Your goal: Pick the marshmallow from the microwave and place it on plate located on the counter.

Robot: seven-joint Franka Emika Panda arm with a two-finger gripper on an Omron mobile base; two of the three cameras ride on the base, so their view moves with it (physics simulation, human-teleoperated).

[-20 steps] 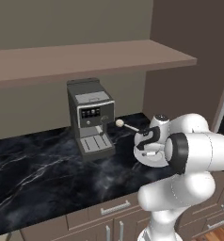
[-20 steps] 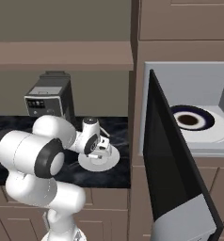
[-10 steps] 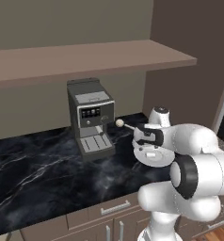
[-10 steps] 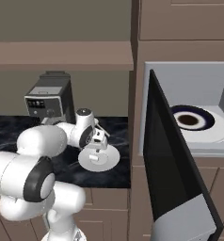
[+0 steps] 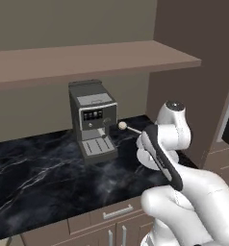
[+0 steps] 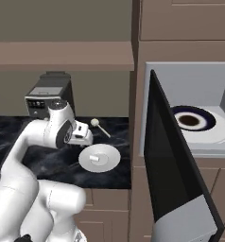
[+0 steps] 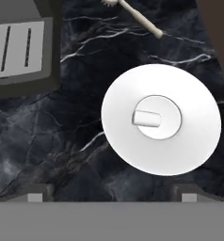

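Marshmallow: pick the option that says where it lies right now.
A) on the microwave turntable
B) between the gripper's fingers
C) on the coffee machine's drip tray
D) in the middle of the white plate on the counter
D: the marshmallow lies in the centre well of the plate, which sits on the counter, with nothing touching it.
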